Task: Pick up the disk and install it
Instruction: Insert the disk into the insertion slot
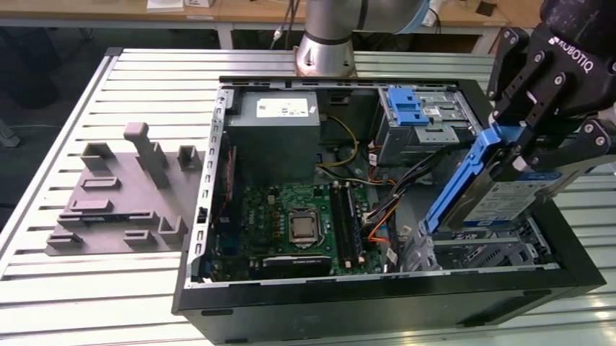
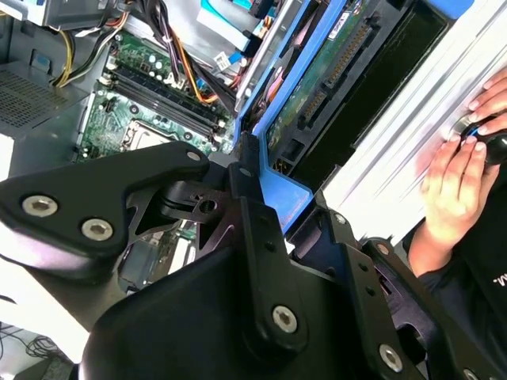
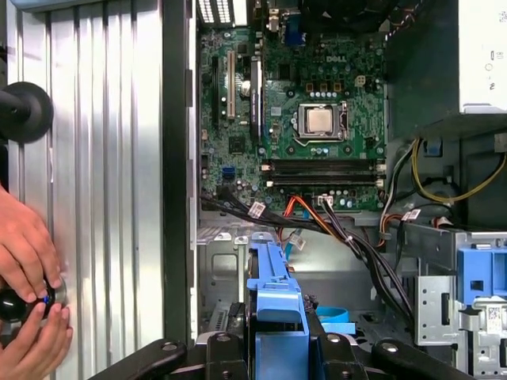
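Observation:
The disk [image 1: 503,202], silver with a blue-and-white label and blue rails, hangs tilted on edge over the open computer case [image 1: 385,288], at the exterior view's right. My gripper [image 1: 529,160] is shut on its upper end. The disk's lower end points toward the empty metal bay [image 1: 481,252] in the case's near right corner. In the second wrist view the disk's green circuit-board underside [image 2: 317,75] shows beyond the black fingers [image 2: 249,214]. In the first wrist view a blue rail [image 3: 273,297] of the disk sticks out from the gripper [image 3: 277,352] above the bay.
Inside the case are a motherboard [image 1: 298,223], a grey power supply box [image 1: 279,119], a drive cage with a blue latch [image 1: 416,108] and loose cables [image 1: 385,216]. A grey fixture [image 1: 125,194] lies on the slatted table. A person's hands [image 3: 28,269] hold a black knob beside the case.

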`<control>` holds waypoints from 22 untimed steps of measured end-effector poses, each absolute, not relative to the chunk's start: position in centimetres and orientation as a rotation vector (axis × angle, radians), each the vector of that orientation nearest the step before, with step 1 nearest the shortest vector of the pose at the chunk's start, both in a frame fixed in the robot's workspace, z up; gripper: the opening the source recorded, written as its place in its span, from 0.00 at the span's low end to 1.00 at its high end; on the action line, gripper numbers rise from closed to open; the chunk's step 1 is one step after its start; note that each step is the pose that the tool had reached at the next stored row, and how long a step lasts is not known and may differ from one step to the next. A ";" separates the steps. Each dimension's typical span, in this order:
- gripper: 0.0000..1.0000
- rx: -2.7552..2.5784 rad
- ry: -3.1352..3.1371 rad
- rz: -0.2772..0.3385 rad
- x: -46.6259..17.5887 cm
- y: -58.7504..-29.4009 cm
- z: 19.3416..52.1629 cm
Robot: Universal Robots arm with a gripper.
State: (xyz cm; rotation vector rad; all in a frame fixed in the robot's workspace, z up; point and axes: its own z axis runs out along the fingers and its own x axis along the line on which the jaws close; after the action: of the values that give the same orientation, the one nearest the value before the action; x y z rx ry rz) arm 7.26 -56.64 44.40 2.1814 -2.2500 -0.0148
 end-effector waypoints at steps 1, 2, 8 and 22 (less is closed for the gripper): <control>0.36 2.181 -2.250 -0.015 7.3 -56.6 44.4; 0.36 2.181 -2.250 -0.015 7.3 -56.6 44.3; 0.36 2.181 -2.250 -0.015 7.4 -56.6 44.1; 0.36 2.181 -2.250 -0.015 7.4 -56.6 43.7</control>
State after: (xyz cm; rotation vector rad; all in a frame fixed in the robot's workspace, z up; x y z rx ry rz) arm 7.37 -56.64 43.68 2.1810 -2.2504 -0.0148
